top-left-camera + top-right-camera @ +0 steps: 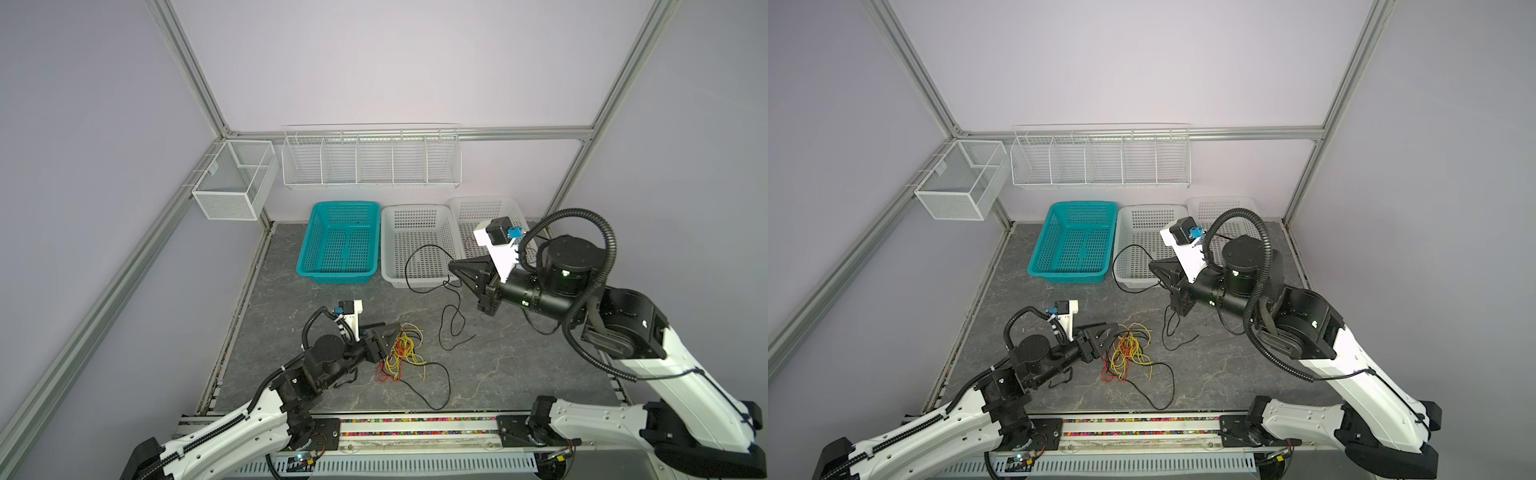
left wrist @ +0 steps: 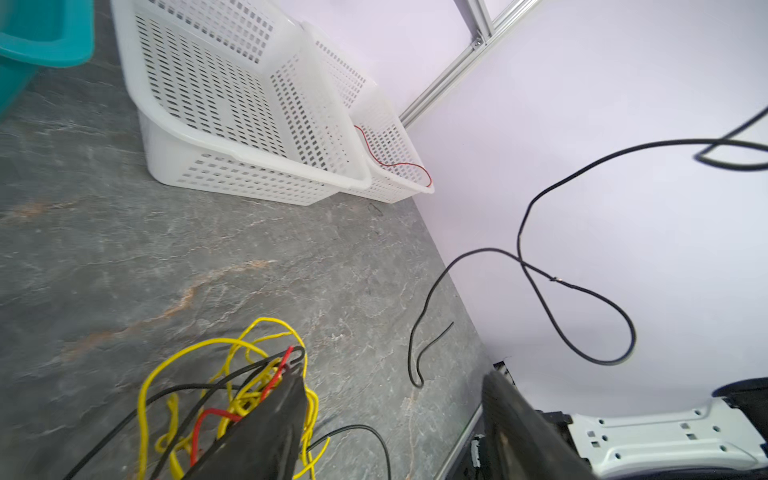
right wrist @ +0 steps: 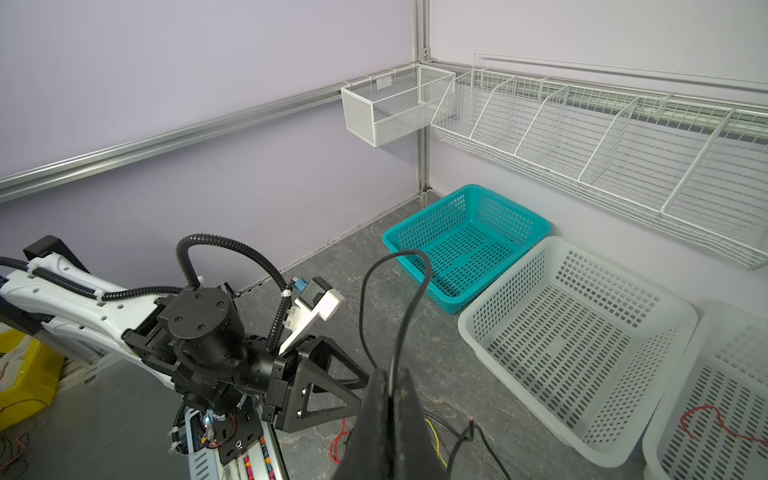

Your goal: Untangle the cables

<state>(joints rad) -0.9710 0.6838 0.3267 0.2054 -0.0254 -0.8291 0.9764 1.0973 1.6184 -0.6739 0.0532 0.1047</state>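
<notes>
A tangle of yellow, red and black cables lies on the grey table in front of my left gripper. That gripper is open and low over the table. In the left wrist view, strands of the tangle lie beyond one of its fingers, and nothing is clamped. My right gripper hangs above the table by the middle white basket, shut on a long black cable. This cable loops up from the jaws and trails down to the table. A red cable lies in the far right basket.
Along the back stand a teal basket, a white basket and a second white basket. A wire shelf and a mesh box hang on the walls. One black strand runs from the tangle toward the front rail.
</notes>
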